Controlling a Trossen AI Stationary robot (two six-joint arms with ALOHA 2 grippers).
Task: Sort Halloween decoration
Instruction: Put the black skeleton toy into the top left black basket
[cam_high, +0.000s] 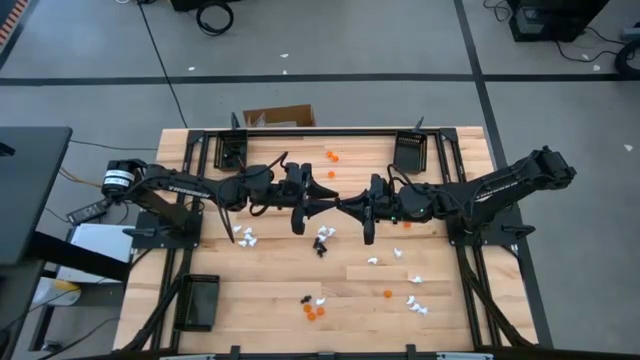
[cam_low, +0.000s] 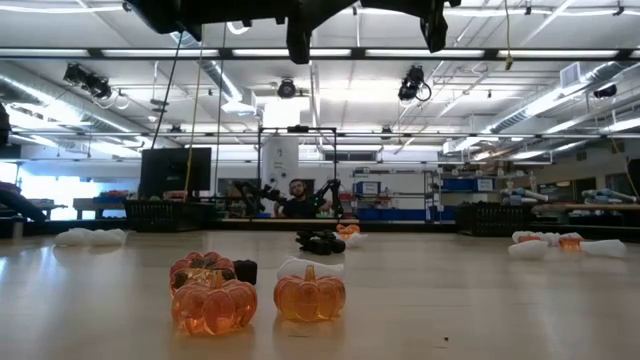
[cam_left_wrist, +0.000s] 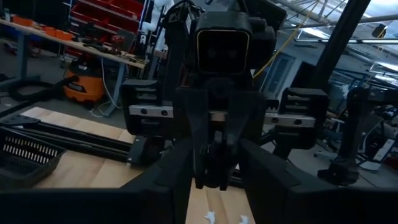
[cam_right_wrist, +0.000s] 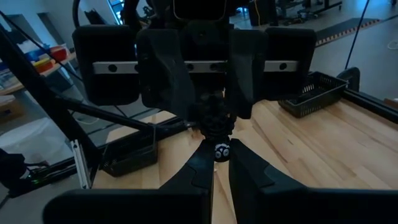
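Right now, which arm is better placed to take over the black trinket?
Left, probably: the left gripper's open fingers flank the black trinket that the right gripper pinches at its tips above mid-table.

arms (cam_low: 300, 25) cropped above, trinket shapes unreadable

Grey floor (cam_high: 400, 40) crossed by dark tape lines; ceiling strip lights (cam_low: 400, 52) glow over distant shelving.

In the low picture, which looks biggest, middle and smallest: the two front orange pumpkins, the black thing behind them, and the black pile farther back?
1. The two front orange pumpkins look alike, so they tie.
2. The black pile.
3. The small black trinket.
The pumpkins sit nearest the camera, so their real sizes stay unsure.
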